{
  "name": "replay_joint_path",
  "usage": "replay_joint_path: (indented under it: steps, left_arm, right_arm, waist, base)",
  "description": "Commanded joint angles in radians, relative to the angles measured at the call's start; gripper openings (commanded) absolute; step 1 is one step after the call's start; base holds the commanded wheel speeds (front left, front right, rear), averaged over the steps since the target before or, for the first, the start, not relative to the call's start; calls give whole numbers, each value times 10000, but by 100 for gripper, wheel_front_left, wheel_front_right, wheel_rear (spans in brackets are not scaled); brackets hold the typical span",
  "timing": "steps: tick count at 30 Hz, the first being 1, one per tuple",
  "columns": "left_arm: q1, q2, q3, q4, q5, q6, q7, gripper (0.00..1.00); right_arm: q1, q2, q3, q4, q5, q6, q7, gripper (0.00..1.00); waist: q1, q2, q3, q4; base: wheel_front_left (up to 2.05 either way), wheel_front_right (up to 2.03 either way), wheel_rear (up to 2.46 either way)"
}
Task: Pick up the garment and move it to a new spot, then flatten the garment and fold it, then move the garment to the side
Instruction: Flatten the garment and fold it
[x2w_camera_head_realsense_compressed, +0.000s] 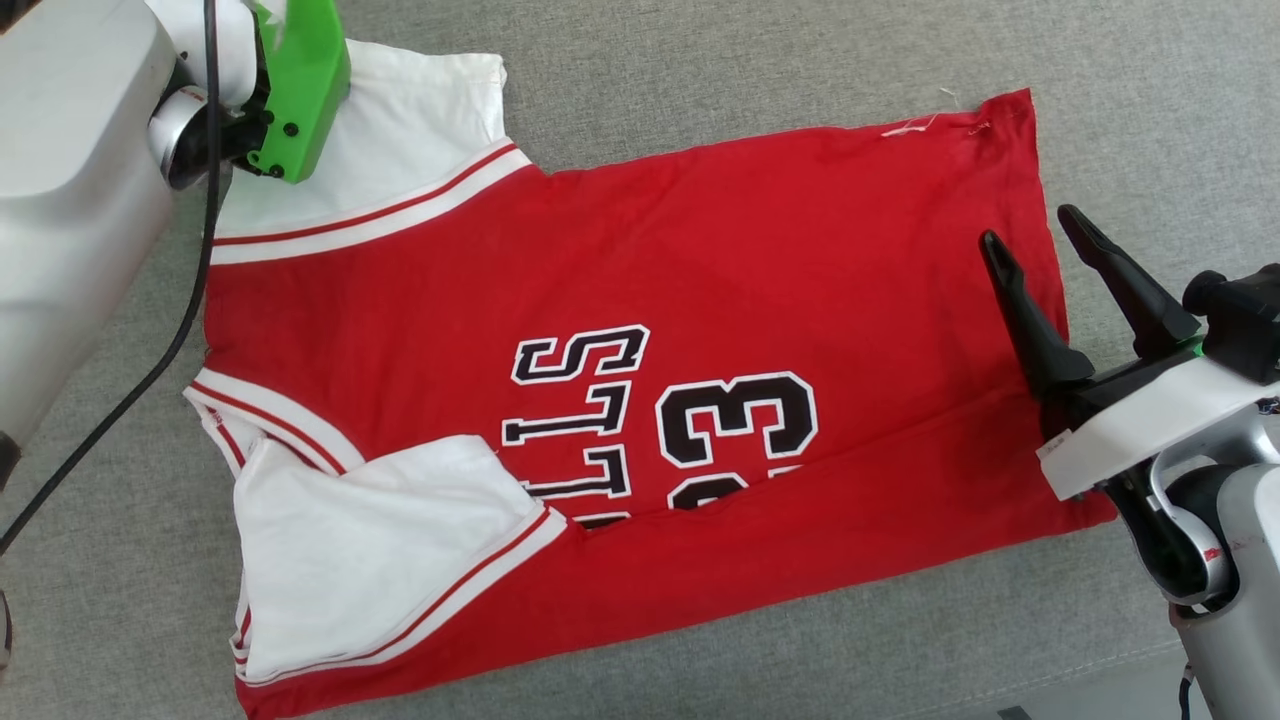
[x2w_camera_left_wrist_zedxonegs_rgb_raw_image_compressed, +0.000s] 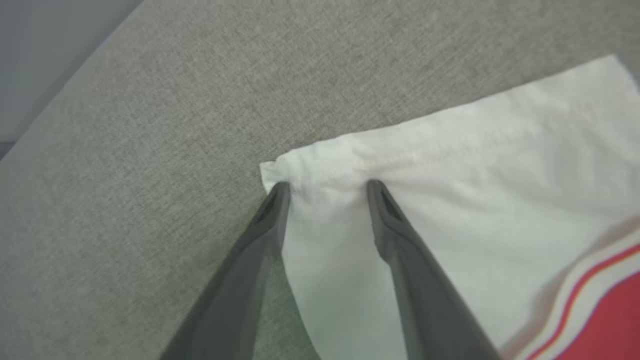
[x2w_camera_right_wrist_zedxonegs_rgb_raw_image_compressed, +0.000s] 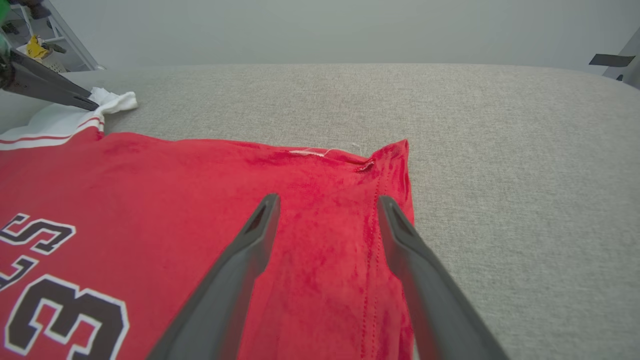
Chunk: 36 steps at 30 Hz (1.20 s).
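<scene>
Left tool (x2w_camera_left_wrist_zedxonegs_rgb_raw_image_compressed: 327, 192): dark fingers apart, tips astride far white sleeve's corner (x2w_camera_left_wrist_zedxonegs_rgb_raw_image_compressed: 272, 170), not yet pinched. Red jersey T-shirt with white sleeves (x2w_camera_head_realsense_compressed: 700, 250) lies flat on grey fabric counter (x2w_camera_head_realsense_compressed: 700, 60), long axis left-right, hem toward right tool (x2w_camera_head_realsense_compressed: 1030, 226), open just short of hem's far corner.

My left arm (x2w_camera_head_realsense_compressed: 70, 200) wears a pale grey shell. Beside its green bracket (x2w_camera_head_realsense_compressed: 305, 90) runs a black cable (x2w_camera_head_realsense_compressed: 187, 320), and black screws (x2w_camera_head_realsense_compressed: 290, 130) dot that bracket. My right gripper (x2w_camera_head_realsense_compressed: 1028, 226) has long, dark, tapered fingers (x2w_camera_head_realsense_compressed: 1025, 310).
</scene>
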Motion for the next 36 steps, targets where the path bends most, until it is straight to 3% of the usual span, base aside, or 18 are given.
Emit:
replay_joint_path:
  steps: [1,6,11,18,24,30,36]
  left_arm:
    - [617,93,-267,157,106,14,170,0]
    - [609,42,-274,-64,177,14,-586,0]
    - [628,-15,-279,-607,409,14,-1799,0]
    - [1004,-51,-283,-1558,614,14,-3321,0]
    - [1122,-100,-284,-2043,915,14,-4026,0]
    - [986,-227,-280,-2382,1112,51,-4361,0]
    - [713,-332,-207,-2744,1259,192,-4604,0]
  right_arm:
    - [-181,-41,-17,38,-284,-9,-65,100]
    - [-338,-331,-322,-5,-289,-9,-20,100]
    - [-771,-1028,-707,-105,-101,-9,503,100]
    - [-1552,-2718,-242,99,1251,-9,3727,100]
    - [-2616,-3611,378,993,2452,-9,6523,100]
    - [-3689,-3629,1002,2298,2637,-9,7898,100]
    - [-4724,-3051,1815,4072,2517,-9,7693,100]
  waist:
    - [-1,-1,-59,18]
    - [-1,-1,-448,251]
    - [-1,-1,-1031,650]
    - [-1,-1,-1544,1243]
    - [-1,-1,-1482,1662]
    - [-1,-1,-1112,2067]
    - [-1,-1,-602,2428]
  base:
    - [0,0,0]
    - [0,0,0]
    - [0,0,0]
    - [0,0,0]
    - [0,0,0]
    - [0,0,0]
    - [0,0,0]
